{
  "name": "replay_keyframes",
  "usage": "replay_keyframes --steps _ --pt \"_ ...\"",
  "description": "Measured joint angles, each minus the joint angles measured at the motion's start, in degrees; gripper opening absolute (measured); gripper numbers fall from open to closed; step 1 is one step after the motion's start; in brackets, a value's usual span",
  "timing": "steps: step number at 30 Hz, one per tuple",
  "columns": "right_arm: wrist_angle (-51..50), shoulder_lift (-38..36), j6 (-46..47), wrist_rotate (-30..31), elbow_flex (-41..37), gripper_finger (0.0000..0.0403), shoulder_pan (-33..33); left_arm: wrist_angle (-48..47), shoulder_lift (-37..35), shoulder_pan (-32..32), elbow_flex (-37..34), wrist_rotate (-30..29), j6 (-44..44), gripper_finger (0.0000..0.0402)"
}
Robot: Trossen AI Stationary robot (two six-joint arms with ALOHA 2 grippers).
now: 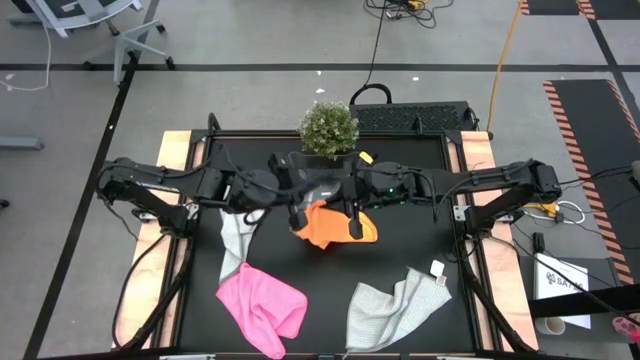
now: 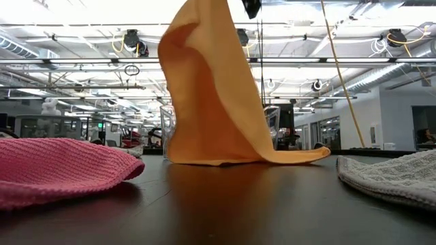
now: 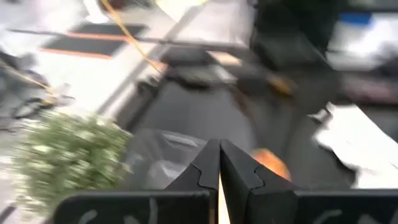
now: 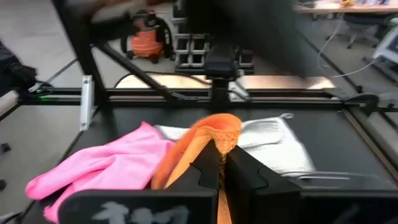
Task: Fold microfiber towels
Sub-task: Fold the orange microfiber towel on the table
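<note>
The orange-yellow towel (image 1: 335,228) hangs at the table's middle between my two grippers, and its lower edge (image 2: 238,160) lies on the table. My left gripper (image 1: 298,218) is shut on the towel's left side and my right gripper (image 1: 355,224) on its right side. The pink towel (image 1: 262,302) lies crumpled near the front, left of centre. One grey towel (image 1: 396,310) lies at the front right. The other grey towel (image 1: 236,240) lies under the left arm. My left gripper pinches the orange-yellow towel between its two shut fingers; a thin orange strip (image 3: 219,200) shows in the gap. It comes from the table's left, slanting a little down. Which edge or fold it has, the fingers hide. My right gripper pinches a raised fold at the top of the orange-yellow towel (image 4: 219,132) between its two fingers, coming from the table's right, nearly level. The cloth hangs slack below the fingers and its lower end (image 2: 286,156) rests on the table.
A potted plant (image 1: 328,128) stands at the far edge, centre. A clear plastic tub (image 3: 165,155) sits just in front of it, behind the grippers. Bare black table (image 1: 330,290) lies between the pink and grey towels at the front.
</note>
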Motion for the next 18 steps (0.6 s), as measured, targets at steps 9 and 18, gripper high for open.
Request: replay_keyframes --steps 9,18 --pt "-0.82 -1.56 -0.43 1.98 -0.07 0.0001 -0.06 -4.11 -2.26 -1.66 0.08 -10.39 -0.11 0.001" --pt "-1.73 -7.03 -3.31 6.06 -0.04 0.0 -1.0 -13.58 6.33 -5.62 -0.06 -6.17 4.47 0.0023"
